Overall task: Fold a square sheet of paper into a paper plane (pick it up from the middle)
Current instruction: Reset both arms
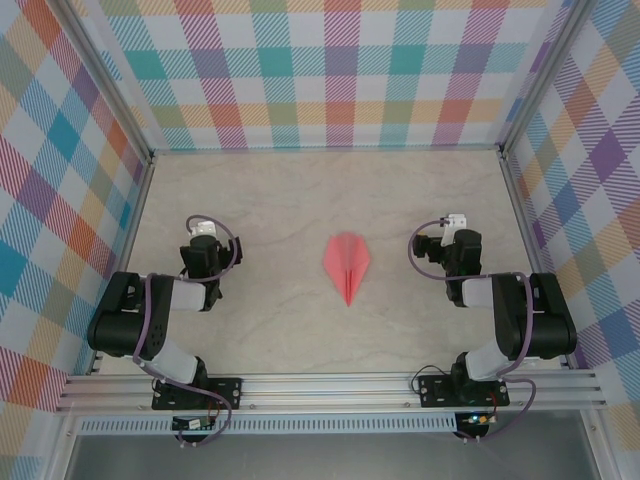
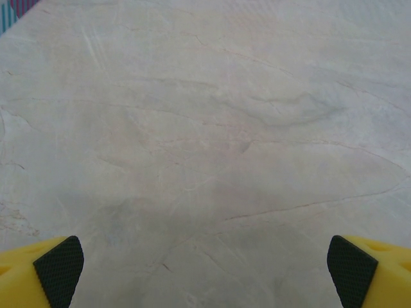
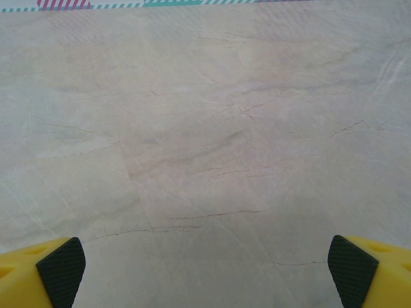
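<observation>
**PLANE, FOLDED, MID-TABLE; BOTH GRIPPERS WIDE AND EMPTY**

**Plane**: a salmon-pink dart lying flat at the middle of the table. Its nose points to the near edge, its wings spread toward the far side, and the centre ridge shows. It lies between the two arms, well apart from each. Judged: the folding looks complete, and the plane sits in the open middle where neither arm touches it.

**Left gripper**: jaws spread wide with nothing between them. The black pads sit at the lower corners of the wrist view, over bare marbled table. Seen from above, the arm is folded at the left of the table.

**Right gripper**: likewise wide and empty, over bare table. The arm is folded at the right.

**Surroundings:** checked walls stand left, right and far. A metal rail at the near edge carries both bases. Purple cables loop along each arm.

**Obstructions:** nothing lies between either gripper and the plane. Judged: the paper is light and would slide or crumple if brushed, so any approach calls for care.
</observation>
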You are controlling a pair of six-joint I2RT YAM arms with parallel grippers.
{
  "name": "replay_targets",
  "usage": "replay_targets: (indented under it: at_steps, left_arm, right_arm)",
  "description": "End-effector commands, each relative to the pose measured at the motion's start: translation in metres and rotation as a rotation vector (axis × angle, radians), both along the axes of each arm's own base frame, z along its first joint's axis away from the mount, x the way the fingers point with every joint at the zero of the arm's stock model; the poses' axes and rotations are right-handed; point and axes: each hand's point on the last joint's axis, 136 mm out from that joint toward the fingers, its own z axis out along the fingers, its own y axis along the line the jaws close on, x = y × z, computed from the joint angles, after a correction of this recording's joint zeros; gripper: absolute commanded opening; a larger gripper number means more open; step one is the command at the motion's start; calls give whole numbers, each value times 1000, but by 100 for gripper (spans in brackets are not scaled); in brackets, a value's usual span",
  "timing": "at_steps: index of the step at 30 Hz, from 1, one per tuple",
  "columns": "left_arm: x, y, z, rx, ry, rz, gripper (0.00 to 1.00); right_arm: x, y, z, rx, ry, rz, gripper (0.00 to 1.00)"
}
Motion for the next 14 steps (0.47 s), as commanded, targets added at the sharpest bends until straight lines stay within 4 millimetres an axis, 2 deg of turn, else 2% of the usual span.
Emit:
replay_targets:
  at_steps: [1, 14]
  left_arm:
    - [13, -11, 18, -48, -84, -79, 100]
    - [13, -13, 20, -31, -84, -76, 100]
  right_arm:
    - [9, 1, 15, 30, -52, 10, 100]
    - [9, 2, 15, 33, -50, 15, 100]
